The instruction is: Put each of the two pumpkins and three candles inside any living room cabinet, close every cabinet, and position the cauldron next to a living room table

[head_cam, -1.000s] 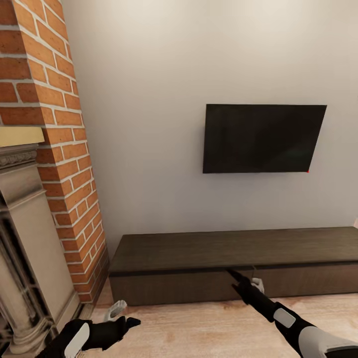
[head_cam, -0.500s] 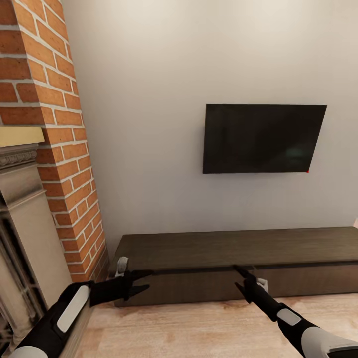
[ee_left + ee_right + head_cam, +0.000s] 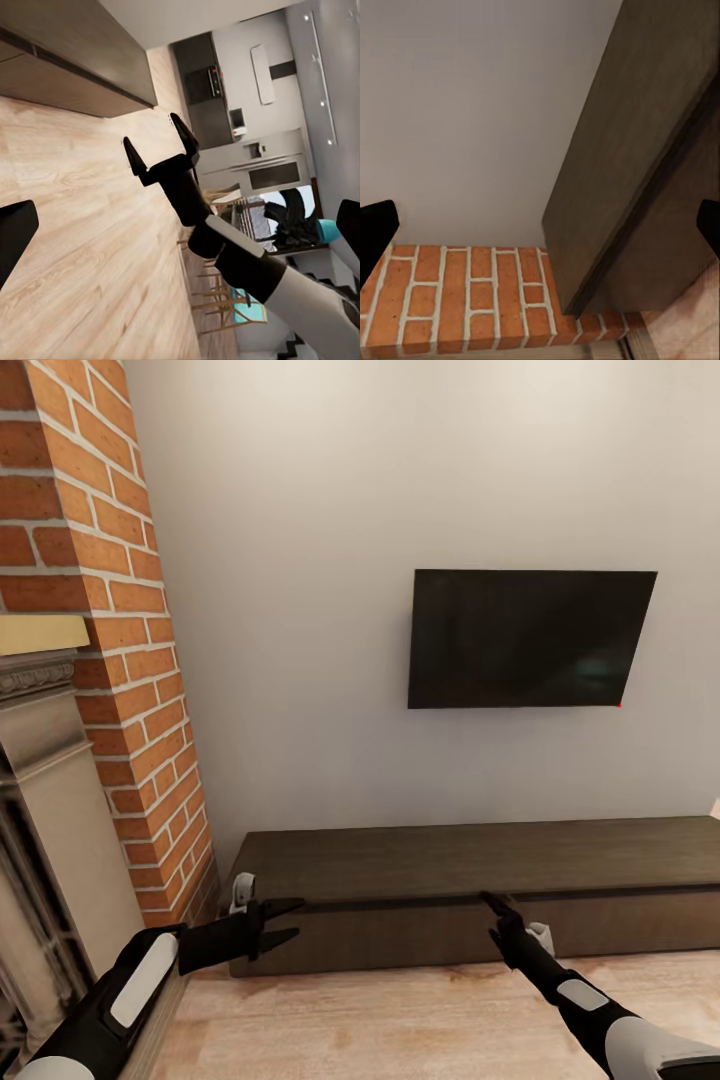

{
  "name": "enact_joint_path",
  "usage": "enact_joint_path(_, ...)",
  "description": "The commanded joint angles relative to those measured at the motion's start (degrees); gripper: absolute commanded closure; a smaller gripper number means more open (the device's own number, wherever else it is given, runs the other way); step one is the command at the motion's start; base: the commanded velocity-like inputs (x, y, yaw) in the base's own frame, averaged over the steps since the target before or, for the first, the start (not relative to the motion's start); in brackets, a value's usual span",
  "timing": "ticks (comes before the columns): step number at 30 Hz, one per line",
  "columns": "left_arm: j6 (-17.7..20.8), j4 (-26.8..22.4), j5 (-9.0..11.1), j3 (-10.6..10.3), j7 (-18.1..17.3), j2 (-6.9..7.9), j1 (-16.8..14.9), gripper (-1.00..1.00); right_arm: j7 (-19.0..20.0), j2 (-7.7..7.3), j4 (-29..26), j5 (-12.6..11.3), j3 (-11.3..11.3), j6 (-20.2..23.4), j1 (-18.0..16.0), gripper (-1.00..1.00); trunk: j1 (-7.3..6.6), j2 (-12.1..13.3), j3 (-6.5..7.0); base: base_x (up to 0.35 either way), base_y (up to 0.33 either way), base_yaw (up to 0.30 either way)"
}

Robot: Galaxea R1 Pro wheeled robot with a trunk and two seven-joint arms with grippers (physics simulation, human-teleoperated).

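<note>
cabinet (image 3: 470,880): against the wall below the TV (image 3: 530,638), fronts shut | left gripper (image 3: 288,922): jaws spread, at the cabinet's left end beside the brick chimney (image 3: 120,660) | right gripper (image 3: 495,907): fingers apart, at the cabinet's front edge near its middle

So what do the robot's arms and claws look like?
Both arms are mostly black, with white shell panels along the forearms. Each ends in a black gripper with two thin pointed fingers: the left gripper near the brick chimney, the right gripper by the dark cabinet. A small white-grey block sits beside each wrist. The left wrist view shows the right arm's white sleeve turning black toward its fingers.
</note>
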Motion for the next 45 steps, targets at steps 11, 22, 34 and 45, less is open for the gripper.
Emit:
enact_joint_path(11,0.3,-1.3,0.2,-0.2,-0.1,0.0,0.0,-1.0,5.4,-0.1,-0.5,-3.1,0.5,2.1,0.0,-1.0,1.1,-2.0,-0.96,0.0,0.0,0.0)
enact_joint_path(22,0.3,-1.2,0.4,-0.2,-0.1,0.12,0.0,-1.0,5.1,0.02,-0.4,-3.0,0.6,-0.9,0.0,-1.0,3.51,-6.5,-2.94,0.0,0.0,0.0)
enact_joint_path(34,0.3,-1.2,0.4,-0.2,-0.1,0.07,0.0,-1.0,4.9,0.19,-0.4,-3.1,0.4,-1.0,0.0,-1.0,6.15,-11.3,-5.09,0.0,0.0,0.0)
enact_joint_path(45,0.3,-1.2,0.3,-0.3,-0.1,0.0,0.0,-1.0,5.0,0.17,-0.4,-3.2,0.5,-4.5,0.0,-1.0,8.56,-15.7,-7.07,0.0,0.0,0.0)
